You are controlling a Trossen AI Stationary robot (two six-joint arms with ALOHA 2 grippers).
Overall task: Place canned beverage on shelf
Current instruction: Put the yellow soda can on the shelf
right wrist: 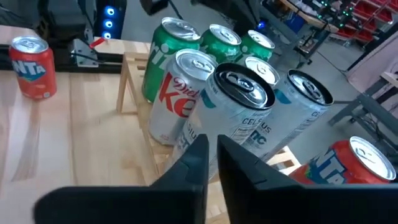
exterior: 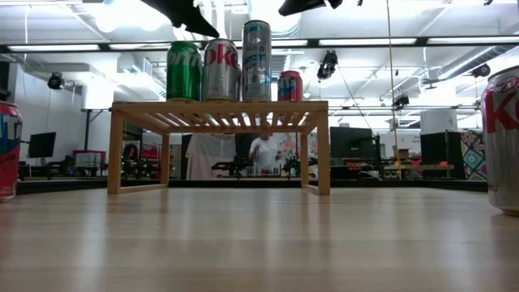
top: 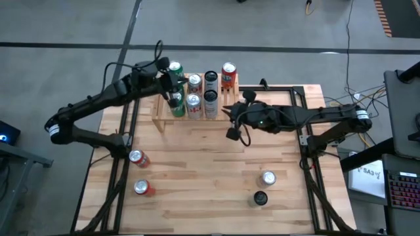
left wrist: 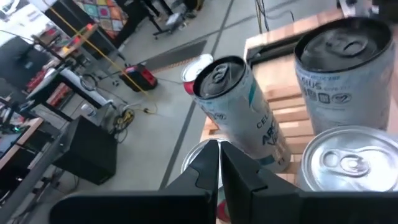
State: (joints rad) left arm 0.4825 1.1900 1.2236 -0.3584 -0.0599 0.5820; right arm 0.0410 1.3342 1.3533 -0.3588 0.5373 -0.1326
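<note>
The light-wood shelf [top: 161,113] stands at the table's far middle on its short legs [exterior: 116,154]. Several cans stand upright on its slatted top: green ones [top: 176,69], Diet Coke ones [top: 194,82], tall Celsius ones [top: 210,80] and a red one [top: 228,73]. My left gripper [top: 172,82] hovers shut above the cans at the shelf's left end [left wrist: 219,165]. My right gripper [top: 228,113] is shut beside the shelf's right end, just short of a Celsius can [right wrist: 239,118], with nothing between its fingers [right wrist: 211,155].
Loose cans stand on the plank table: two red ones near the left edge [top: 138,157] [top: 143,188], a silver one [top: 268,177] and a dark one [top: 260,197] at the near right. Open tabletop lies between them and the shelf. A person shows in the room behind [exterior: 263,150].
</note>
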